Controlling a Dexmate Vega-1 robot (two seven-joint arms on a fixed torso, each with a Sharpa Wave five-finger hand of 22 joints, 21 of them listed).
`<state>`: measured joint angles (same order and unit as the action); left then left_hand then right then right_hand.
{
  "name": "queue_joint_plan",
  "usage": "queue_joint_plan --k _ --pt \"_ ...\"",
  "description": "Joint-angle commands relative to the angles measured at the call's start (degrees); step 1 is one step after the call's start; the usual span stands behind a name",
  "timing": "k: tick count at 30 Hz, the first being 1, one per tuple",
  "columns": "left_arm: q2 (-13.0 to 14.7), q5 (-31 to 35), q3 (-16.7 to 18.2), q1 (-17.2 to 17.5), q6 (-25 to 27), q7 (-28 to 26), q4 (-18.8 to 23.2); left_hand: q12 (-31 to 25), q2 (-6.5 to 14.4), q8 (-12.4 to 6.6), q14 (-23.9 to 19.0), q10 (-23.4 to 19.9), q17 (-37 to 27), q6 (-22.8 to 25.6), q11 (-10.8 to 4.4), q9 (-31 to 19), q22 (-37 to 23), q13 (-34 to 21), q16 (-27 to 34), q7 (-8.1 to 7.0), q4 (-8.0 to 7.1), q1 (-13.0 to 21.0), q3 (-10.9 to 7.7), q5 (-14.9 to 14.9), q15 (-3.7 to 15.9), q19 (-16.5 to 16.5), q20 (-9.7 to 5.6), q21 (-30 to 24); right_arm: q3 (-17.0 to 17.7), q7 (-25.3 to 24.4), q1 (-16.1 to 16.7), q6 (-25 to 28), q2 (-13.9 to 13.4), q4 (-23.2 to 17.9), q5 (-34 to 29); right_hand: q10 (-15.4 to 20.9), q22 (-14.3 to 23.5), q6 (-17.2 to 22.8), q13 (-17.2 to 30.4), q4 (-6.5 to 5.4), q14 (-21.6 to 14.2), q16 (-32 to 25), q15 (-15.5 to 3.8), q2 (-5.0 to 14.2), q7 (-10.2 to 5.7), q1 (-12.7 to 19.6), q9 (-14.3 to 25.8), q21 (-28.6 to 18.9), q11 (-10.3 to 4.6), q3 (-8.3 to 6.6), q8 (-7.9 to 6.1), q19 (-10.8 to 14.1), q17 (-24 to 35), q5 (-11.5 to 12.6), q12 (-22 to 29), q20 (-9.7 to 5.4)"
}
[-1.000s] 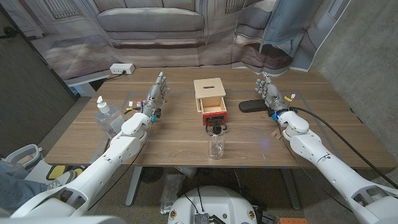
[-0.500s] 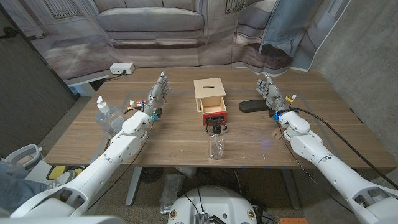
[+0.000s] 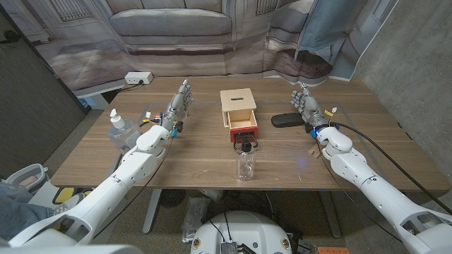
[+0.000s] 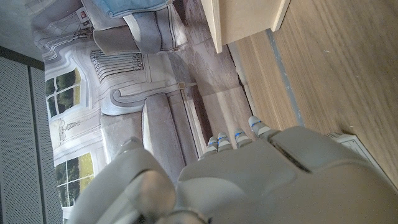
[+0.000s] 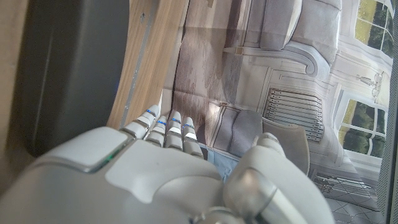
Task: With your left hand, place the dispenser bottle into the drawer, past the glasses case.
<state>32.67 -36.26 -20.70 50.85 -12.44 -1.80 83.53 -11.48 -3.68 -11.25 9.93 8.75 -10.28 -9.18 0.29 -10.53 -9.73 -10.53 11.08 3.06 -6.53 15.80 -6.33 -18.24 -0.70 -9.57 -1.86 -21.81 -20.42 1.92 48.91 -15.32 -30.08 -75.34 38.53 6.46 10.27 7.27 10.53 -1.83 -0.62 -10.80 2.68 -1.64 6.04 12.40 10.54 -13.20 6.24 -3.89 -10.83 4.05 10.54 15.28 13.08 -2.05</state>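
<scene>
Looking down from the head view, we've got the dispenser bottle (image 3: 119, 129) standing upright at the left side of the table (image 3: 205, 159), clear plastic with a white pump top. Our left hand (image 3: 177, 109) is up above the table to the right of it and a bit farther back, not touching it, fingers (image 3: 184, 92) stretched out straight and apart, holding nothing. The left forearm runs just beside the bottle, and we can't tell if it brushes it.

Middle of the table there's the small wooden box with its drawer (image 3: 244, 124) pulled out toward us; the drawer has a red front and looks empty inside. Just near of that stands a clear jar (image 3: 245, 163) with a black lid. The glasses case (image 3: 289, 120) is the dark flat thing lying right of the drawer, and our right hand (image 3: 306, 106) stands just beside its right end, fingers extended and loose, gripping nothing.

From the left wrist view we see the back of the left hand (image 4: 249, 180) and a corner of the wooden box (image 4: 245, 22). The right wrist view shows the right hand (image 5: 155, 180) close to the dark case (image 5: 68, 68).

Far left on the table sits a white power strip (image 3: 138, 77).
</scene>
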Motion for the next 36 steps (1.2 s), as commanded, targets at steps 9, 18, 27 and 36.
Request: queue_joint_plan --k 9,18,27,36 --pt "3.8 0.8 2.1 1.8 1.5 -1.7 6.2 -0.6 0.3 -0.46 0.8 -0.6 -0.1 0.6 0.02 -0.1 -0.3 -0.2 0.2 0.07 0.21 0.7 -0.10 -0.2 -0.12 -4.8 -2.98 0.3 0.1 -0.5 1.0 0.2 -0.3 -1.1 0.2 0.5 0.3 0.7 0.3 -0.15 -0.4 -0.4 0.08 0.73 -0.12 0.2 0.2 0.3 0.09 -0.15 -0.43 0.3 0.1 0.0 0.2 -0.36" --pt "4.9 1.1 2.7 1.6 2.5 -2.0 7.8 -0.7 0.4 -0.56 0.4 -0.9 -0.1 1.1 0.04 -0.1 -0.3 -0.2 0.3 0.08 0.27 0.9 -0.03 -0.2 -0.15 -4.6 -2.70 0.5 0.1 -0.6 1.2 0.4 -0.3 -0.8 0.3 0.5 0.3 0.7 0.3 -0.14 -0.4 -0.3 0.13 0.90 -0.11 0.2 0.2 0.4 0.10 -0.16 -0.42 0.3 0.1 -0.1 0.1 -0.25" --pt "6.1 -0.6 3.5 1.4 3.8 -0.3 8.6 -0.7 0.5 -0.53 0.2 -1.1 -0.1 1.2 0.14 -0.1 -0.4 -0.2 0.3 0.10 0.31 1.0 0.02 -0.2 -0.16 -4.4 -2.61 0.7 0.2 -1.1 1.6 0.2 -0.5 -1.5 -0.1 0.5 0.3 0.6 0.3 -0.13 -0.5 -0.3 0.16 1.01 -0.15 0.2 0.2 0.4 0.09 -0.14 -0.40 0.4 0.1 -0.1 0.1 -0.20" --pt "8.5 -0.4 4.6 2.3 6.5 -1.9 12.2 -0.8 0.7 -0.63 0.1 -1.4 -0.1 1.7 0.32 -0.1 -0.4 -0.2 0.3 0.22 0.36 1.2 0.05 -0.2 -0.24 -4.4 -2.38 0.9 0.1 -1.3 1.6 0.4 0.0 -0.9 0.3 0.5 0.3 0.6 0.3 -0.12 -0.6 -0.3 0.20 1.10 -0.15 0.2 0.2 0.5 0.18 -0.11 -0.40 0.4 0.1 -0.2 0.1 -0.14"
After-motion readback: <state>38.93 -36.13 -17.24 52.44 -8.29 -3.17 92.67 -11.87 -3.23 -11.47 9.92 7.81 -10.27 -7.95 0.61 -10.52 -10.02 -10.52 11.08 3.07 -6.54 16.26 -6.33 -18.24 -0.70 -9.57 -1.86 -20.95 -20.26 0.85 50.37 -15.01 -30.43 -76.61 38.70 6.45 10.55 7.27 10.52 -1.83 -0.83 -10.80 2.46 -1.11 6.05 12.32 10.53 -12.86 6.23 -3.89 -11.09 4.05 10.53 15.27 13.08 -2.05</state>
